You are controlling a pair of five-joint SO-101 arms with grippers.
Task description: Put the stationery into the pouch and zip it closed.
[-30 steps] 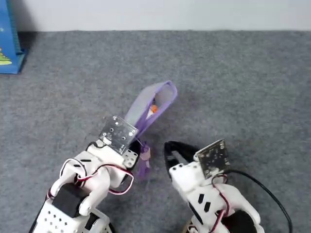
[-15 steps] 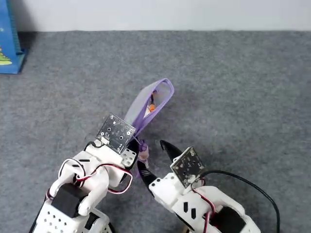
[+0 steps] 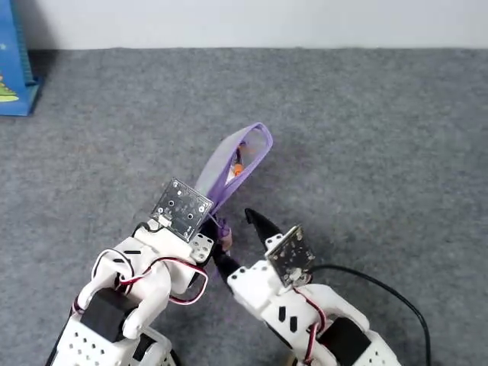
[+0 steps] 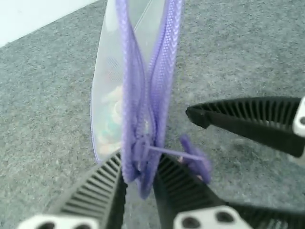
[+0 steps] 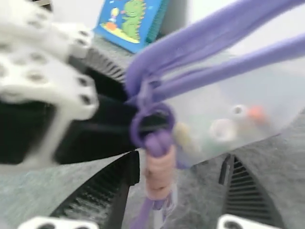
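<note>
The translucent purple pouch point(image 3: 242, 156) stands on edge on the grey mat, with small stationery pieces inside, one of them orange point(image 3: 239, 169). My left gripper point(image 3: 216, 223) is shut on the pouch's near end; in the left wrist view its fingers point(image 4: 107, 188) pinch the zipper tape of the pouch point(image 4: 136, 90). The zipper pull point(image 4: 194, 160) hangs beside that grip. My right gripper point(image 3: 232, 239) is open, and in the right wrist view point(image 5: 176, 191) its fingers stand either side of the purple-and-pink zipper pull point(image 5: 158, 167) without touching it. The pouch point(image 5: 224, 100) top looks partly open.
A blue picture book point(image 3: 13, 65) leans at the far left corner, also seen in the right wrist view as the book point(image 5: 128, 19). The grey mat point(image 3: 381, 137) stretches to a white wall behind. The two arms sit close together at the near edge.
The right arm has swung left toward the left gripper, bringing its open fingers around the zipper pull. The pouch tilted slightly; the left arm kept its hold.
</note>
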